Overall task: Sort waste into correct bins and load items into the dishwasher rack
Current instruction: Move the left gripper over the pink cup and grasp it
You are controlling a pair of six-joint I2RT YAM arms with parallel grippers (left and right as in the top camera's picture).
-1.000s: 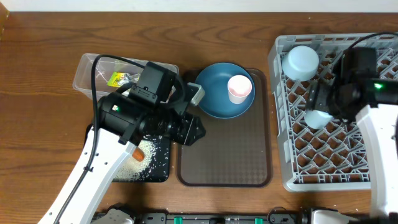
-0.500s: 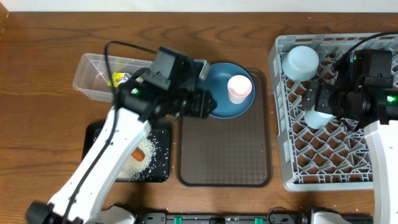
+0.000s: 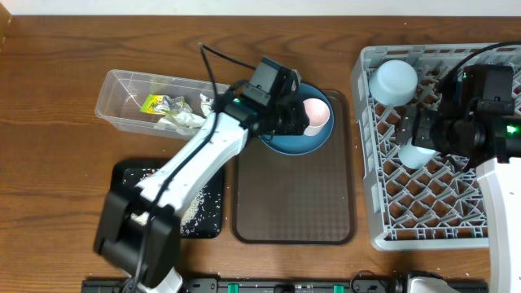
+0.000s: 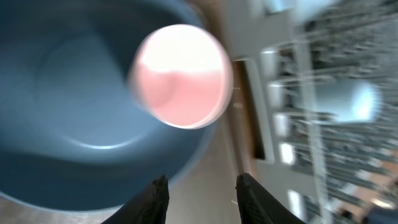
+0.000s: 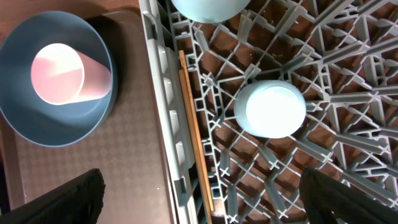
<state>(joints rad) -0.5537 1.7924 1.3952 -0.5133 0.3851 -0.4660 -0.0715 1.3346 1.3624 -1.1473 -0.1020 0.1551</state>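
Note:
A pink cup (image 3: 317,114) (image 4: 181,74) (image 5: 65,78) stands upright in the dark-blue plate (image 3: 285,143) (image 4: 62,93) (image 5: 56,124). My left gripper (image 3: 298,119) (image 4: 202,194) hovers just left of the cup, open, with nothing between its fingers. My right gripper (image 3: 417,134) (image 5: 205,199) stands wide open and empty over the grey dishwasher rack (image 3: 383,228) (image 5: 348,74). In the rack sit the pale bowl (image 3: 392,81) (image 5: 208,7), an upturned light-blue cup (image 3: 413,156) (image 5: 270,109) and the chopsticks (image 5: 196,143) along its left wall.
The plate rests on a brown serving tray (image 3: 293,195). A clear tub (image 3: 122,85) at the back left holds a yellow-green wrapper (image 3: 152,103) and crumpled white tissue (image 3: 186,119). A black tray (image 3: 130,175) in front of it carries rice grains (image 3: 195,207); my left arm crosses it.
My left arm swung from over the black tray up and right to the plate, ending beside the pink cup. The right gripper opened wider and rose slightly.

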